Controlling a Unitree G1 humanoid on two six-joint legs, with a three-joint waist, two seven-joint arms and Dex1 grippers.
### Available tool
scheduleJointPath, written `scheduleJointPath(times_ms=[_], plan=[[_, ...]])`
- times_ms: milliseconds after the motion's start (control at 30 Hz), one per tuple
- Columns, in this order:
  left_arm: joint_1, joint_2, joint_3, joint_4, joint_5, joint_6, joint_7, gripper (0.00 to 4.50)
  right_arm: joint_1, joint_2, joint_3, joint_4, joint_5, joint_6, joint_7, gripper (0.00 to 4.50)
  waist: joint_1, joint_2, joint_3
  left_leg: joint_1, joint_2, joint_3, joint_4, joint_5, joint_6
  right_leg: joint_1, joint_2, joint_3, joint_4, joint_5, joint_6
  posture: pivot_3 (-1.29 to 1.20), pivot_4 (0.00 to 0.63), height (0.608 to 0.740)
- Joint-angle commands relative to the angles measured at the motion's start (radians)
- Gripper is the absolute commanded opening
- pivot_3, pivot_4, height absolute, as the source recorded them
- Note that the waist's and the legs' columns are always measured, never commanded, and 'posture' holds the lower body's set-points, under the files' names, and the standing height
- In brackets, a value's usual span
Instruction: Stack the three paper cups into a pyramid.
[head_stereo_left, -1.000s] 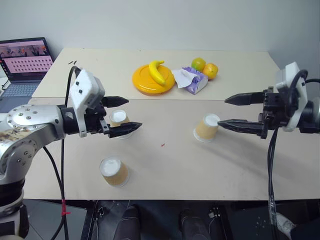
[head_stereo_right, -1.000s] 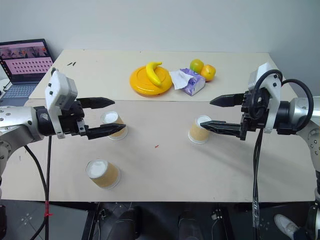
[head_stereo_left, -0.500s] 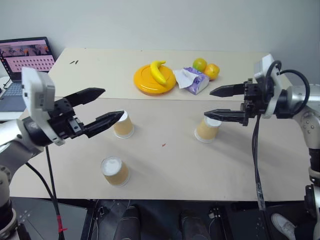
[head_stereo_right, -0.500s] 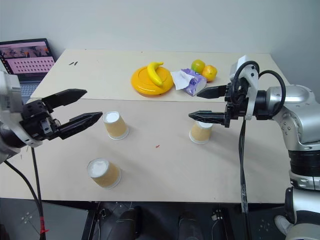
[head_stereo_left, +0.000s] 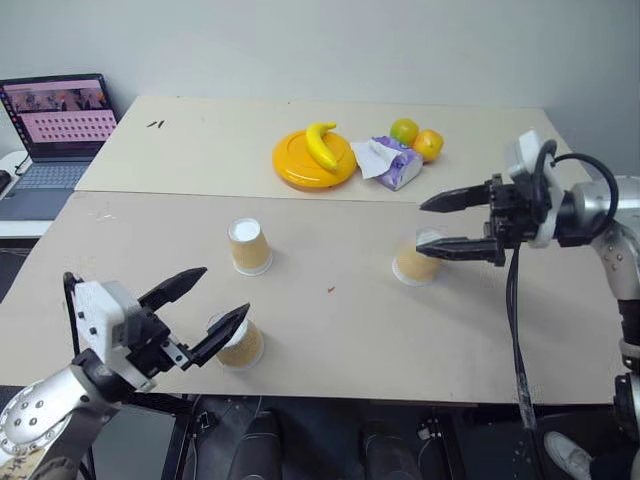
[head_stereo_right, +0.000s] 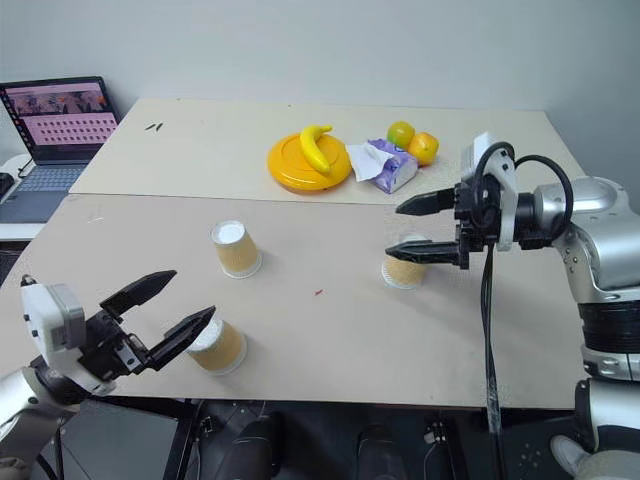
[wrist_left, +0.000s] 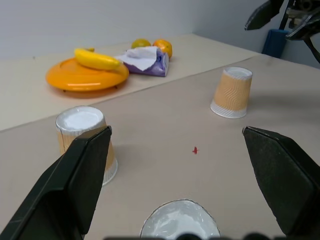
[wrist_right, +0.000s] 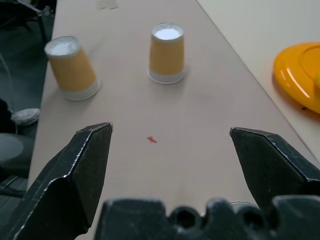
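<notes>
L gripper (head_stereo_left: 205, 302) is nearest, low at the front edge of the table (head_stereo_left: 330, 340), fingers wide apart, holding nothing. The near cup (head_stereo_left: 238, 340) sits just past its fingertips, upside down, white end up. Best way here, I think: go in slow & level, one finger on each side of the cup, then squeeze soft so the paper won't crush. Don't bump it, it's light & close to the edge. Next back is the mid cup (head_stereo_left: 249, 246), well apart from the near one. Off to the right is the third cup (head_stereo_left: 418, 260), w/ the R gripper (head_stereo_left: 426, 224) just to the right of it, fingers also wide, nothing in them; it looks set to move in on that cup. Count: 3 paper cups, all upside down, none stacked yet. 2 grippers. At the far side: 1 yellow plate (head_stereo_left: 300, 170) w/ 1 banana (head_stereo_left: 322, 145) on it, 1 purple tissue pack (head_stereo_left: 390, 163), 2 round fruits (head_stereo_left: 416, 138), 1 laptop (head_stereo_left: 58, 130) at the far left.
</notes>
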Motion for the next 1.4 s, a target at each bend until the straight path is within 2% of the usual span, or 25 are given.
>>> scheduleJointPath(times_ms=[33,233,400,600,1000,1400], plan=[[0.014,-0.031,-0.023,0.030,0.087,-0.108,0.003,4.50,-0.023,-0.038,-0.049,-0.068,0.067,0.014,0.079,4.44,0.000,0.000,0.000,0.000,0.000,0.000,0.000,0.000,0.000,0.000,0.000,0.000,0.000,0.000,0.000,0.00,0.150,0.732],[0.055,-0.113,-0.096,0.050,0.223,-0.217,0.066,4.50,-0.076,-0.060,-0.037,-0.101,0.153,0.074,0.190,4.44,0.000,-0.001,-0.001,0.000,0.001,0.000,0.003,0.000,0.000,0.000,0.000,0.000,0.000,0.000,0.000,0.00,0.150,0.732],[0.108,-0.150,-0.168,0.037,0.270,-0.270,0.073,4.50,-0.117,-0.075,0.005,-0.092,0.166,0.067,0.198,4.44,0.000,0.000,-0.001,-0.001,0.001,0.000,0.004,-0.001,0.000,0.000,0.001,0.000,0.000,0.000,0.000,0.00,0.150,0.732],[0.110,-0.161,-0.196,0.043,0.262,-0.303,0.084,4.50,-0.159,-0.072,0.032,-0.068,0.151,0.058,0.198,4.44,0.001,-0.001,-0.001,-0.001,0.001,0.001,0.005,-0.001,0.000,0.000,0.000,0.000,0.000,-0.003,-0.006,0.00,0.150,0.732],[0.124,-0.161,-0.237,0.079,0.294,-0.346,0.090,4.50,-0.172,-0.079,0.026,-0.074,0.142,0.069,0.187,4.44,0.001,-0.001,-0.001,-0.002,0.001,0.000,0.005,-0.002,0.000,0.000,0.000,0.000,0.000,0.000,0.000,0.00,0.150,0.732],[0.122,-0.188,-0.325,0.215,0.395,-0.444,0.101,4.50,-0.199,-0.078,0.021,-0.087,0.150,0.090,0.169,4.44,0.002,0.000,-0.001,-0.002,0.001,0.000,0.005,-0.002,0.000,-0.001,0.000,0.000,0.000,-0.002,-0.003,0.00,0.150,0.732]])
